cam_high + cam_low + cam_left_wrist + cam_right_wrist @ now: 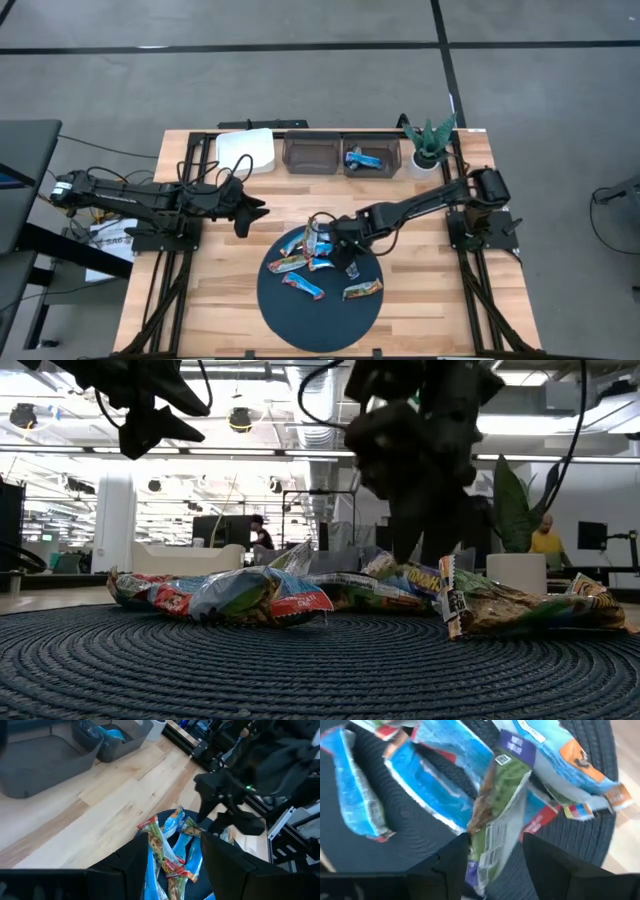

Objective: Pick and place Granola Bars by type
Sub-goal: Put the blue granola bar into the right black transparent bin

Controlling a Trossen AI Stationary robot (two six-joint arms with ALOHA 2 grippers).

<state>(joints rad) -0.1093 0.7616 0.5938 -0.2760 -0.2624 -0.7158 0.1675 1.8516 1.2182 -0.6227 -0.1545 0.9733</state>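
Observation:
Several granola bars [305, 265] in blue, green and red-orange foil wrappers lie in a loose pile on a round dark blue woven mat [320, 320]. One more blue bar [365, 158] lies in the right dark bin. My right gripper [349, 252] is open and lowered over the far part of the pile. In the right wrist view its fingers [495, 865] stand on either side of a green-wrapped bar [500, 805]. My left gripper [258, 212] is open and hovers above bare wood, left of the mat. My right gripper comes at the pile from above, slanting in from the table's right, with the green-wrapped bar's end [487, 845] in the gap between its open fingers. Whether the fingers touch that bar, I cannot tell. The bar lies on the other bars and the mat.
Along the far edge stand a white tray [247, 150], two dark bins [310, 153] and a potted plant [430, 145]. Bare wood shows between the bins and the mat. People sit in the room beyond the table [545, 540].

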